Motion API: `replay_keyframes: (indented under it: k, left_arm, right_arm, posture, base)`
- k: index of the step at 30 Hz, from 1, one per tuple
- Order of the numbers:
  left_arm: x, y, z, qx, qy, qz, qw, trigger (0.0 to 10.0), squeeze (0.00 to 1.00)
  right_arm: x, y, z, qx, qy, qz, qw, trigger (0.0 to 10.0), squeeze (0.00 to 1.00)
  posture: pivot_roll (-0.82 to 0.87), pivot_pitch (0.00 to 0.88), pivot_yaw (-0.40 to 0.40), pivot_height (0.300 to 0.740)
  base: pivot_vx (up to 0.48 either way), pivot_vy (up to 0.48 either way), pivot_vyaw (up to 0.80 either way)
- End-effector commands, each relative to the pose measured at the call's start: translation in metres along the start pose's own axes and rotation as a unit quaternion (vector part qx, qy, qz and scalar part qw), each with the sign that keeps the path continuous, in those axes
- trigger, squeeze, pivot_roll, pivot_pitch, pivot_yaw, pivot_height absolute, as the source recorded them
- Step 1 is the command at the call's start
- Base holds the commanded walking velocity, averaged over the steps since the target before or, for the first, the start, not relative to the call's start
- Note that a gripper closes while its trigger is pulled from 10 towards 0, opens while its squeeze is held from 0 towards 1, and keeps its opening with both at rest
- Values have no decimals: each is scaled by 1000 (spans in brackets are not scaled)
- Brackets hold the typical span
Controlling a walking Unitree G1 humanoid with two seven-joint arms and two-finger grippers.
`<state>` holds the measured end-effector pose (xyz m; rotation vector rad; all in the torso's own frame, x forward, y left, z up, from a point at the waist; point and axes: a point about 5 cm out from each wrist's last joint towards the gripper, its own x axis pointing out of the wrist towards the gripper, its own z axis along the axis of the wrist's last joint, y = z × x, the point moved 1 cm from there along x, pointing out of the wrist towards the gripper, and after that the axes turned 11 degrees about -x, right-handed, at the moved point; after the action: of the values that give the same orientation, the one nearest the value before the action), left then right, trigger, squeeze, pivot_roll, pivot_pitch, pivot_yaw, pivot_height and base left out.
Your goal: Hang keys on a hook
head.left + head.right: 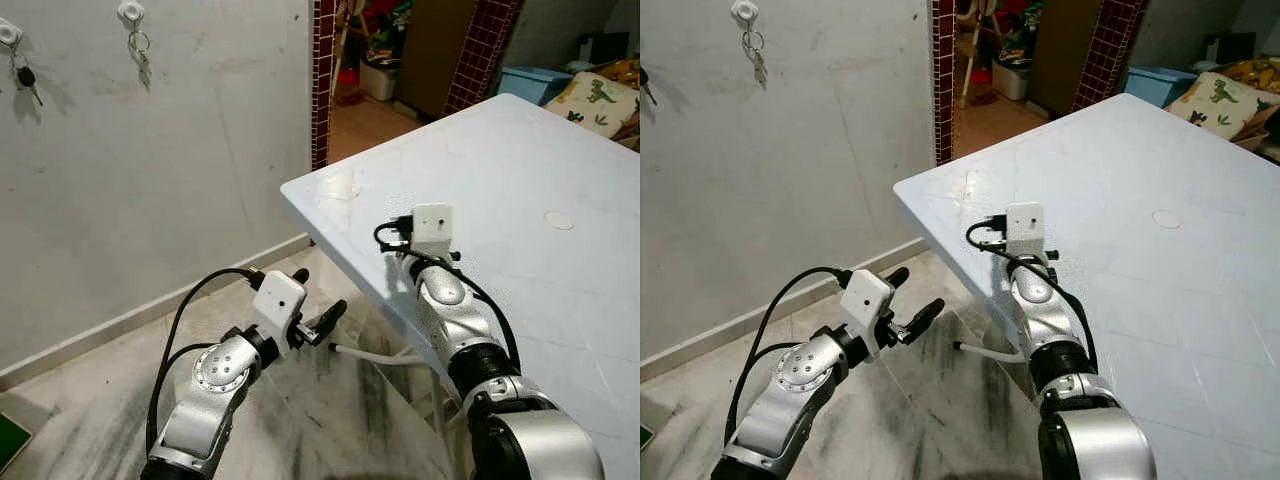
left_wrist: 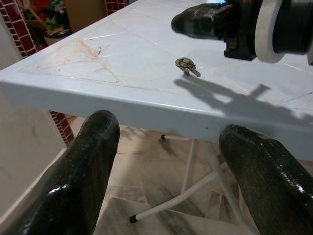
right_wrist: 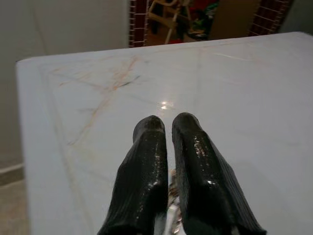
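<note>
My right end effector (image 3: 164, 125) hangs just over the white counter (image 1: 520, 170) near its corner, and in the head views only its arm and white wrist camera box (image 1: 431, 224) show there, the fingers hidden beneath. My left end effector (image 1: 318, 302) hangs off the counter's edge above the marbled floor (image 1: 330, 410), its fingers spread wide. On the wall (image 1: 200, 150) hang two white hooks, one (image 1: 9, 33) carrying a dark key and another (image 1: 131, 12) carrying a ring of keys. In the left wrist view, my wide fingers (image 2: 83, 171) frame the counter edge, and the keys (image 2: 187, 65) lie on the counter just below my right end effector's dark tip. In the right wrist view, my fingers (image 3: 146, 166) stand nearly together with a narrow gap; something metallic glints between their bases, and I cannot tell whether they grip it.
</note>
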<state>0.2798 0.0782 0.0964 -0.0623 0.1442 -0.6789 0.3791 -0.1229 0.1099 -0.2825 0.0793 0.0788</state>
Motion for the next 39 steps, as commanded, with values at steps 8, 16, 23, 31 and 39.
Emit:
replay_keyframes:
  k: [8,16,23,31,39]
  left_arm:
    - [-12,20,13,17,-41,85,995,10000,0]
    - [-42,50,8,-6,-45,194,980,10000,0]
    - [-51,56,6,-13,-37,198,980,10000,0]
    - [-46,49,12,-20,-40,180,983,10000,0]
    - [-55,40,6,-23,-28,170,985,10000,0]
  right_arm:
    - [-13,-4,4,4,-27,3,1000,10000,1000]
    - [-40,-10,6,8,-44,32,998,10000,1000]
    - [-54,-14,5,3,-40,57,998,10000,1000]
    - [-64,-14,9,7,-31,54,998,10000,1000]
    - [-106,-28,-2,17,-3,37,999,10000,1000]
  posture:
    - [31,10,-4,740]
    - [27,8,13,740]
    - [32,17,20,740]
    - [35,24,23,740]
    - [10,31,26,740]
  base:
    - [0,0,0]
    - [0,0,0]
    - [0,0,0]
    - [0,0,0]
    - [0,0,0]
